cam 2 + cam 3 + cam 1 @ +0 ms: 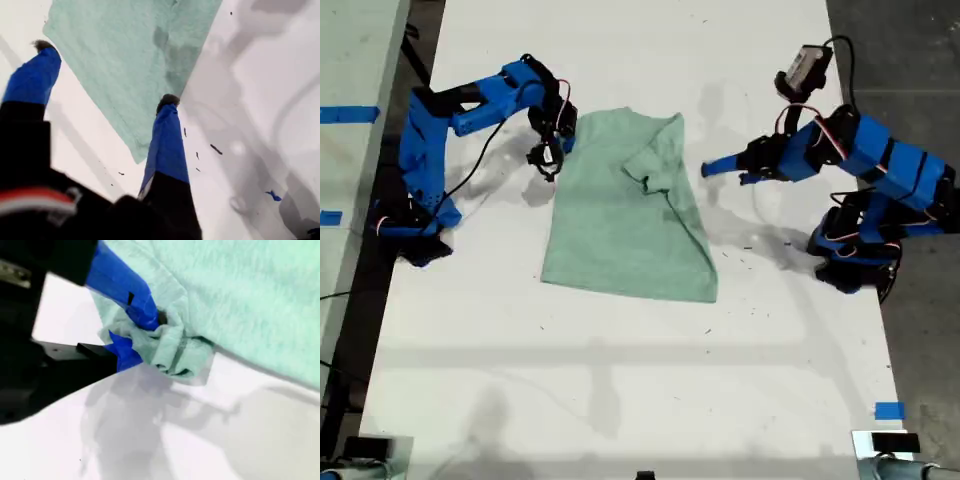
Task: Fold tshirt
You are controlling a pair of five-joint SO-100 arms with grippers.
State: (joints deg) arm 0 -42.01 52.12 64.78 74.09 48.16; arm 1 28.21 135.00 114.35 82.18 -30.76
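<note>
The small, plain, pale mint-green cloth tshirt (pixel 625 215) lies near the centre of the white surface (pixel 620 400) in the exterior view, partly folded: the edge toward 3 o'clock is doubled over onto the body, and the hem toward 6 o'clock lies flat. My second hand (pixel 145 337) is at the shirt's 10 o'clock corner in the exterior view (pixel 552 150), and its blue fingers (pixel 125 290) are clamped on a bunched wad of the green fabric, which the second wrist view shows crumpled between them just above the surface. The blue arm (pixel 460 120) carrying it reaches in from the exterior view's left, with its base at about 9 o'clock. My first hand (pixel 105 75) is at 3 o'clock of the shirt in the exterior view (pixel 712 167), just beside the folded edge and not touching it. Its two blue fingers (pixel 167 145) stand apart with nothing between them; the first wrist view shows the shirt's edge and bare surface in the gap. A strip of blue tape (pixel 888 410) lies on the surface toward 5 o'clock in the exterior view.
</note>
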